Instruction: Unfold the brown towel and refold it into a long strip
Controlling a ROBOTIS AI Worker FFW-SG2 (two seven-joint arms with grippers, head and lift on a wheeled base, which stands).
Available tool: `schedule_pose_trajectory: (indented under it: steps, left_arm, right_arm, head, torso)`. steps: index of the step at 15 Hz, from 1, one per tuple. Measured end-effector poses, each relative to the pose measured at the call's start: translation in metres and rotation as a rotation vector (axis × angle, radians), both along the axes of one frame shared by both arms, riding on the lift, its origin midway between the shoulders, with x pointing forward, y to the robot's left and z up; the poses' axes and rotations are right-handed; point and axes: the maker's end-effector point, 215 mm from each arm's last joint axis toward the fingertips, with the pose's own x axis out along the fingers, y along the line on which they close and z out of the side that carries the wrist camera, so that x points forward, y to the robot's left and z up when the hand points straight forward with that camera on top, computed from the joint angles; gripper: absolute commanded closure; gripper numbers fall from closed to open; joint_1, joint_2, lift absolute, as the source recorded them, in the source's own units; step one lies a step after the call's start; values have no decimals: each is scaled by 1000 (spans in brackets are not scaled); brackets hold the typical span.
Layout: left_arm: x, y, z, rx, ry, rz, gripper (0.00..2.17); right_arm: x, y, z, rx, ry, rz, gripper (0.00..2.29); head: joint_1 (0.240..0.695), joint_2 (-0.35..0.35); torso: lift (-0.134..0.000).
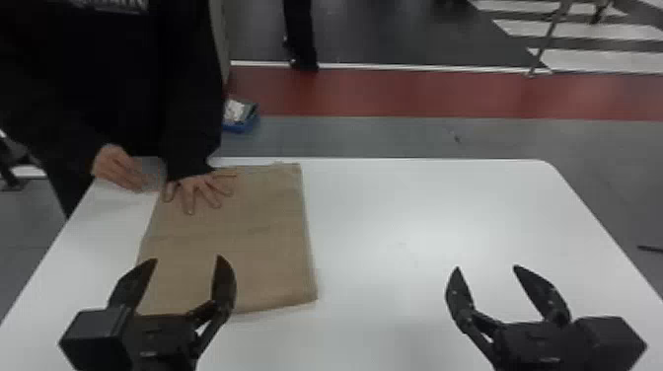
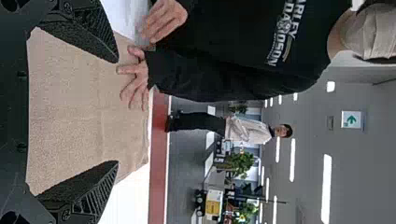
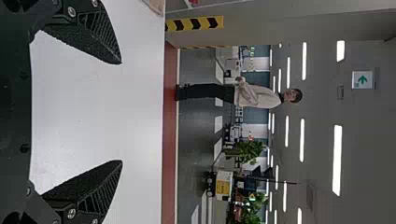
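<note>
Finding left gripper and right gripper spread. Noting brown towel beneath person's hand, pale item in apparent blue container.

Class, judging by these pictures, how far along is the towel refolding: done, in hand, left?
Done: the brown towel lies flat and broad on the white table; whether it is fully unfolded, I cannot tell. In hand: a person's spread hand rests on it; the left gripper and right gripper are open and empty. Left: folding the long strip.
</note>
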Motion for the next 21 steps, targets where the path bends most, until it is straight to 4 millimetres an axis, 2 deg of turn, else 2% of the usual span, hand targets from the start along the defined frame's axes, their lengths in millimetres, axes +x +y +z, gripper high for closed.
schedule_pose_trajectory:
  steps: [21]
  left_arm:
    - [0, 0, 0, -1, -1, 2, 110]
  right_arm:
    - [0, 0, -2, 1, 4, -3, 127]
  head:
    - [695, -62]
  torso:
    - [-103]
